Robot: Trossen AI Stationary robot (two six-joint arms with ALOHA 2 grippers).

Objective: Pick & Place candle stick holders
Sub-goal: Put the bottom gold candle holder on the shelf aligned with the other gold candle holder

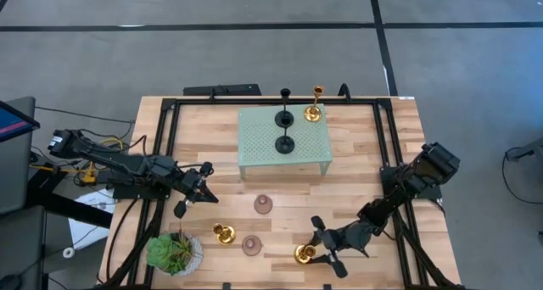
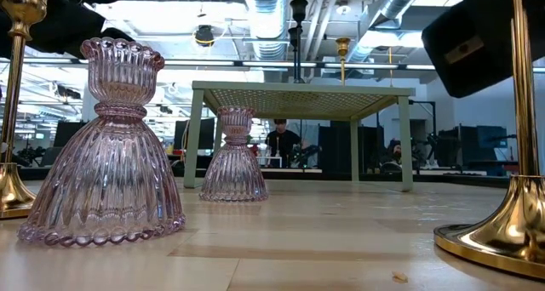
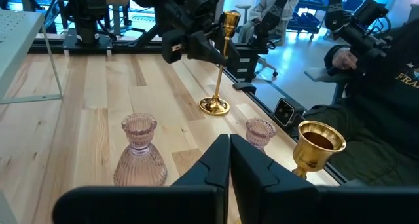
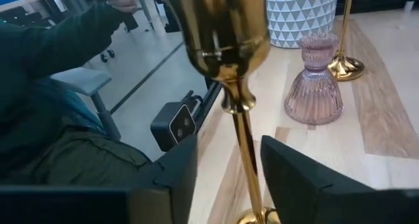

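Right pincer (image 1: pixel 316 254), high view: lower centre-right, fingers apart, tall gold holder (image 1: pixel 303 254) upright between them, on the counter (image 1: pixel 373 146). Right wrist view: vertical stem (image 4: pixel 243 149) centred in the gap, unclamped. Left pincer (image 1: pixel 192 194) mid-left, together, farther away.

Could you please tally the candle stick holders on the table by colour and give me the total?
Black candle stick holders: 2, both on the green platform.
Gold candle stick holders: 3, one on the platform, two on the table.
Pink glass candle stick holders: 2, both on the table.
Total: 7.
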